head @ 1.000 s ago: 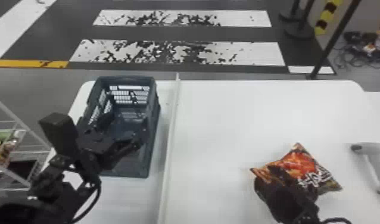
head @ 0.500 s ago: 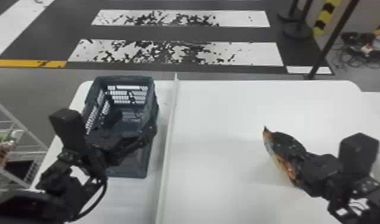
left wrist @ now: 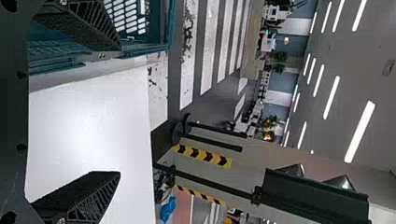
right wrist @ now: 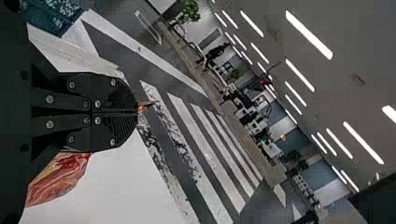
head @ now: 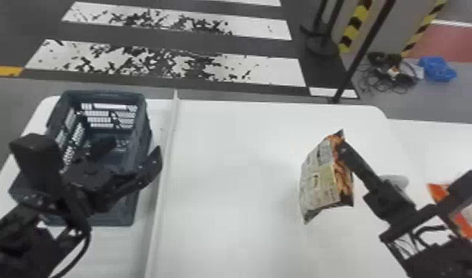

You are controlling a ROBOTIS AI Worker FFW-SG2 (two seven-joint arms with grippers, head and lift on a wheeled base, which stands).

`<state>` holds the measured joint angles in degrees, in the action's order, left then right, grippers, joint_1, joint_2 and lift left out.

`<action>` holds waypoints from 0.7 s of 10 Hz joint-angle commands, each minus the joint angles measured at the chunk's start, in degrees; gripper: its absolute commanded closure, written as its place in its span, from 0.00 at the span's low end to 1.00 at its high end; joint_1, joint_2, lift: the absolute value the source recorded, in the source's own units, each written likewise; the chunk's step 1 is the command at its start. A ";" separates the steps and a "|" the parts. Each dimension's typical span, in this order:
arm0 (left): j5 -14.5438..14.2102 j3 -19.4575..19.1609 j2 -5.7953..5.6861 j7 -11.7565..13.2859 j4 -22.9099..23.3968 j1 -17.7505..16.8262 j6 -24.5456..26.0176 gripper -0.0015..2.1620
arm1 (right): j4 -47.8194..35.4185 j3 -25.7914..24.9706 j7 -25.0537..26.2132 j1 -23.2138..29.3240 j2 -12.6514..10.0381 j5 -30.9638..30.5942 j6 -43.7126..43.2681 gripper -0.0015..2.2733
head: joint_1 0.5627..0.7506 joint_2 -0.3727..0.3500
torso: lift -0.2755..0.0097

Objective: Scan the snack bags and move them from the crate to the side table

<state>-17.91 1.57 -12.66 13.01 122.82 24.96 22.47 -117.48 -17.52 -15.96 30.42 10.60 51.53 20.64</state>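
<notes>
In the head view my left gripper (head: pixel 136 147) is over the blue-grey crate (head: pixel 141 122), its fingers spread with nothing between them. My right gripper (head: pixel 339 149) is shut on the top edge of a snack bag (head: pixel 320 181), whose pale printed back faces the camera above the white table. The left wrist view has my left gripper (left wrist: pixel 116 111) open beside the crate (left wrist: pixel 170 23). In the right wrist view my right gripper (right wrist: pixel 136 113) is pinched together, with the red, meat-patterned bag front (right wrist: pixel 63 177) beside its fingers. A grey scanner (head: pixel 398 180) is partly behind the right arm.
A raised white strip (head: pixel 165 148) divides the table between crate and bag. At the right, the side table (head: pixel 438 138) adjoins; an orange-and-white bag (head: pixel 468 221) is partly hidden behind the right arm. A dark pole (head: pixel 361 55) stands beyond the table.
My right gripper has raised the bag from lying face up and turned it so its back shows. The head view has shifted to take in more on the right. The left gripper stays over the crate.
</notes>
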 commanded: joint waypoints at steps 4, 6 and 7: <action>0.33 0.98 0.44 0.00 -0.30 -0.18 -0.18 0.02 | 8.85 -6.12 -0.12 -0.36 -3.22 -2.13 -2.57 0.99 | 0.70 0.18 | 0.66; 0.50 1.24 0.80 0.00 -0.74 -0.97 -0.01 0.02 | 8.50 -7.79 0.14 0.69 -3.84 -4.86 -1.87 0.80 | 0.70 0.11 | 0.66; 0.42 1.33 0.80 0.00 -0.74 -1.14 -0.01 0.02 | 8.50 -7.70 1.11 1.48 -5.16 -7.41 -2.22 0.14 | 0.70 0.09 | 0.66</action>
<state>-17.43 2.86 -11.89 13.00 122.10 23.96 22.44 -108.99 -25.20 -15.09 31.46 6.18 45.54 18.54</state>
